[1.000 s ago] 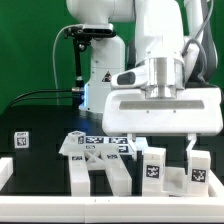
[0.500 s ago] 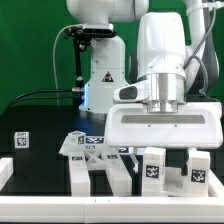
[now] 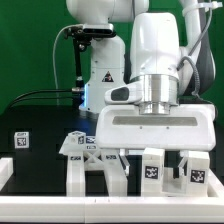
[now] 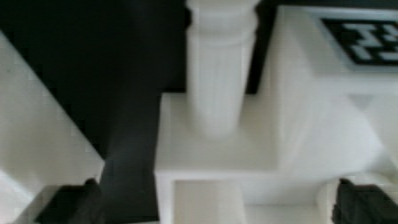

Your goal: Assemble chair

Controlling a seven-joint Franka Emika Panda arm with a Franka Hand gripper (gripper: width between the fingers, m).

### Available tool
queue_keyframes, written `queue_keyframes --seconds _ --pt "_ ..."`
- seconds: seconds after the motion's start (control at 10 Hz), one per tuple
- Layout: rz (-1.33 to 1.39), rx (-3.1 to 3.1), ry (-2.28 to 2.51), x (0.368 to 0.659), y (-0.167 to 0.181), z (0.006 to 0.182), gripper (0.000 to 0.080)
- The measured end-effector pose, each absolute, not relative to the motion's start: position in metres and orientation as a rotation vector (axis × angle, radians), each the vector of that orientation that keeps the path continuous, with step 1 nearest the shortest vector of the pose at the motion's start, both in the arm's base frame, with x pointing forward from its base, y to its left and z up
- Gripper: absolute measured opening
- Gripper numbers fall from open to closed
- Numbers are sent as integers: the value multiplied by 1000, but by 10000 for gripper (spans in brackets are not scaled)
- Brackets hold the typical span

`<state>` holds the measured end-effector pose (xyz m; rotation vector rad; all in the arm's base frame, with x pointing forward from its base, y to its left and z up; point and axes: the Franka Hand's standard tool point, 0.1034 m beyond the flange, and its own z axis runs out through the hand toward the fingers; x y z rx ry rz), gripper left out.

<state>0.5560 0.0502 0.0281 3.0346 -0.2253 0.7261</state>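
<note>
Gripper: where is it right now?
Exterior view, right of centre: the open gripper hangs low over the chair pieces, with a tagged block just below it.

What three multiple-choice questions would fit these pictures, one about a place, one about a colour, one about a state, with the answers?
1. Where does the gripper hang in the exterior view? A. at that view's far left edge. B. above the chair parts. C. out of the picture.
2. What colour is the table top? A. black. B. white. C. brown.
3. How do the gripper's jaws stand? A. shut on a leg. B. shut on nothing. C. open.
Answers: 1 B, the gripper hangs right over the white chair parts. 2 A, the table shows black beside the parts. 3 C, the wrist view shows the fingers far apart.
</note>
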Motion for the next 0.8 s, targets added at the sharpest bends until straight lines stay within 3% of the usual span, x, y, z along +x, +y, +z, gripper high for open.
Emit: queue_keyframes --seconds 0.2,0.4,0.8 --pt "725 3029 -233 555 45 25 648" --pt "689 3033 -226 548 47 10 648" --pt "660 3045 -221 545 53 6 648"
